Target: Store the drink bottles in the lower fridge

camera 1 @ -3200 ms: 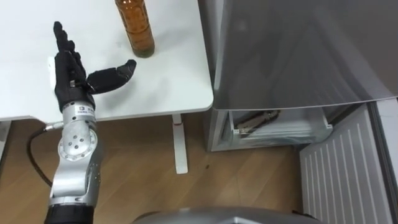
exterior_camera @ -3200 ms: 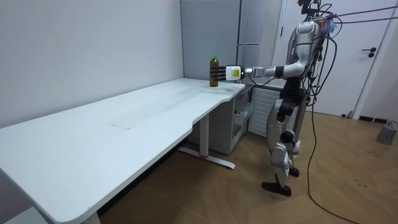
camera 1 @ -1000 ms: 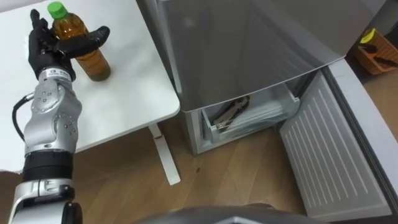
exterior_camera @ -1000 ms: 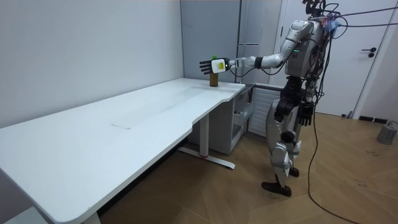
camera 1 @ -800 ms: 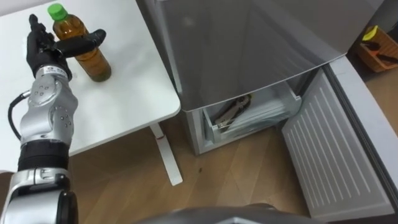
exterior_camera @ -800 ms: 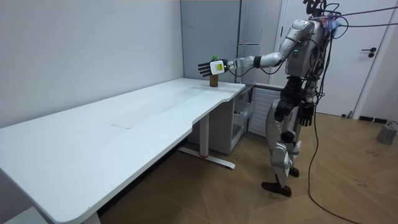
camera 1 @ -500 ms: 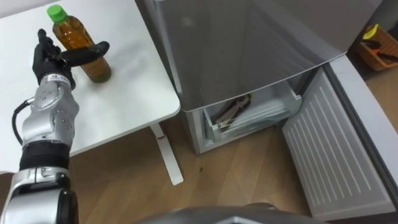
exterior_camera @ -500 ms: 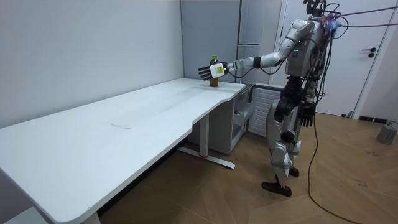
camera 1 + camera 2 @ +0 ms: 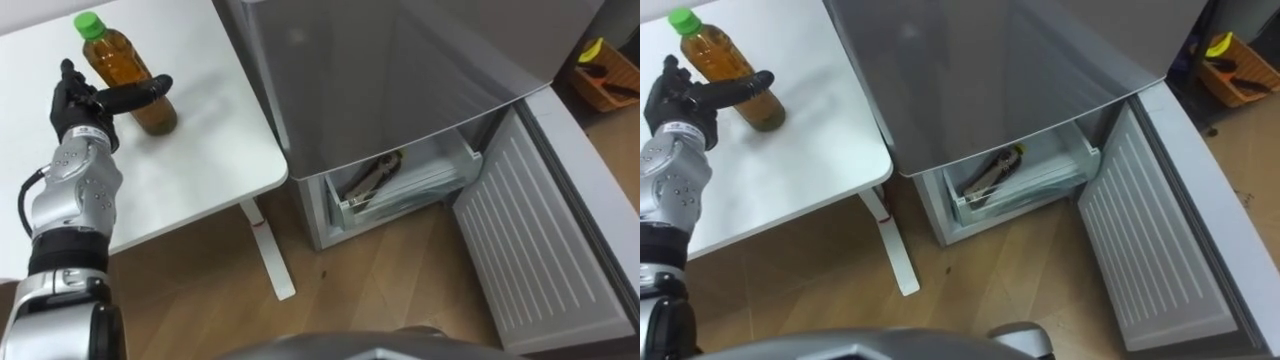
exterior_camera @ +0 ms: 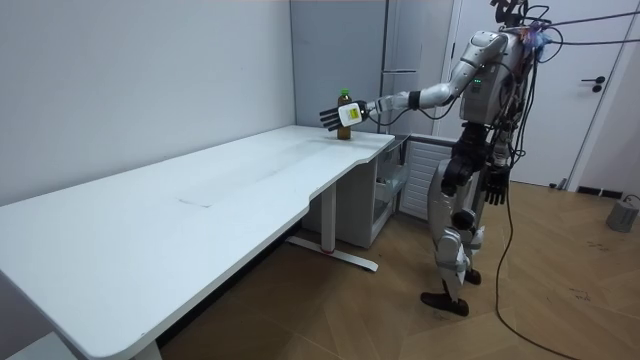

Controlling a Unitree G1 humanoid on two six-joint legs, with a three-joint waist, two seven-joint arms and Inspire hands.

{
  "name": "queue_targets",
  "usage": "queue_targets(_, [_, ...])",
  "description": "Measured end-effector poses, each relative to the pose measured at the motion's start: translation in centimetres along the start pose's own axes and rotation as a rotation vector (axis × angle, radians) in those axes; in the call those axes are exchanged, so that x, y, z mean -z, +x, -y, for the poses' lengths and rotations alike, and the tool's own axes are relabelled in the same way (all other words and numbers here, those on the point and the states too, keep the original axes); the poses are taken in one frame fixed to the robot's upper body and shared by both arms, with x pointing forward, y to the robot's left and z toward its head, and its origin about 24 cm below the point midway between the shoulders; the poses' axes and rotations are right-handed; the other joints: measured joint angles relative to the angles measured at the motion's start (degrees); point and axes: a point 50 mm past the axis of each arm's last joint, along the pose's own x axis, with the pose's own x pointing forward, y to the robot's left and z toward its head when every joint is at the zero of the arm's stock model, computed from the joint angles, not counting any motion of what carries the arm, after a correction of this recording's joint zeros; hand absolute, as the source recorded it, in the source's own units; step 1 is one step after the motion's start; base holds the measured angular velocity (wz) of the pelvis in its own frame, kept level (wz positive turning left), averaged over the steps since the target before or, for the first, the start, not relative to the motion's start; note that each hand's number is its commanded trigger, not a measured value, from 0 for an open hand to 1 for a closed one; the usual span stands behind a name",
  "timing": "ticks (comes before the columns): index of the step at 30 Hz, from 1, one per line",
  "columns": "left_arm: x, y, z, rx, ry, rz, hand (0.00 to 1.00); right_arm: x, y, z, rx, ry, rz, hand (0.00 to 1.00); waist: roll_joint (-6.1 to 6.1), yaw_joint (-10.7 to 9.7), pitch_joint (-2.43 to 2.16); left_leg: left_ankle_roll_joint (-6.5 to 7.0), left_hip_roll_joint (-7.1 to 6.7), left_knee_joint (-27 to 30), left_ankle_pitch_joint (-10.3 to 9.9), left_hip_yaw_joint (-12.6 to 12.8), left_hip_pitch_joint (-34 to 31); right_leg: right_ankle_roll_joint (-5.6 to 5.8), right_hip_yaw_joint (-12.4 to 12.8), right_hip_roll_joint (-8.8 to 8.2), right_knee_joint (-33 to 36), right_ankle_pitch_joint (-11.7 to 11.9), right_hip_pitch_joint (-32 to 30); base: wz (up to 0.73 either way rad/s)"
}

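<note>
On the worktop point(image 9: 205, 150) the left robot hand point(image 9: 80, 103), open, flanks the bottle point(image 9: 116, 60) at nine o'clock, apparently poised to grip.

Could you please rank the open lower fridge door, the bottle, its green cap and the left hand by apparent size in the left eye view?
1. The lower fridge door, by far the largest.
2. The bottle and the left hand: about alike, so unranked.
3. The green cap, the smallest.
</note>
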Motion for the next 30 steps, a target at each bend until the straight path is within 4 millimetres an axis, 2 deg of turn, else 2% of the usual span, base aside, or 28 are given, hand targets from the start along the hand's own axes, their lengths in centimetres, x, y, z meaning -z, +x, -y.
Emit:
queue_targets(13, [-0.5,0.3,0.2,0.020,-0.014,0.006,0.00,-0.1,0.0,0.3,0.004,0.034,0.008,0.00,0.23,-0.13,-0.01,0.01,0.01,-0.03,0.00,0.04,-0.09,0.00,0.57,0.13,0.60,0.00,-0.58,-0.01])
queue_targets(22, [-3.6,1.1,0.4,0.042,0.005,0.072,0.00,-0.2,0.0,0.2,0.000,0.000,0.004,0.00,0.07,-0.64,0.06,0.01,0.01,-0.13,0.01,0.03,-0.20,-0.01,1.09,0.28,0.58,0.00,-0.59,-0.01])
queue_targets(24, [-3.7,1.1,0.2,0.039,0.009,0.071,0.54,-0.2,0.0,0.2,0.001,0.000,0.005,0.00,0.14,-1.08,0.03,0.01,0.01,-0.23,0.01,0.04,-0.22,0.00,1.13,0.29,0.58,0.00,-0.71,0.00])
queue_targets(27, [-3.5,1.1,0.2,0.039,0.011,0.061,0.95,-0.2,0.0,0.2,0.002,-0.001,0.004,0.00,0.18,-1.18,0.00,0.01,0.00,-0.18,0.01,0.10,-0.02,-0.01,1.35,0.31,0.58,0.00,-0.72,-0.02])
queue_targets(28, [-3.5,1.1,0.2,0.039,0.012,0.061,1.00,-0.2,0.0,0.2,0.001,-0.001,0.003,0.00,0.18,-1.18,0.00,0.01,0.00,-0.18,0.01,0.11,0.02,-0.01,1.41,0.31,0.58,0.01,-0.73,0.00])
queue_targets(30, [-3.5,1.1,0.2,0.043,0.012,0.060,1.00,-0.2,0.0,0.2,0.000,-0.001,0.002,0.00,0.16,-1.18,0.01,0.02,-0.02,-0.15,0.02,0.13,0.12,-0.01,1.54,0.30,0.59,0.01,-0.79,0.00])
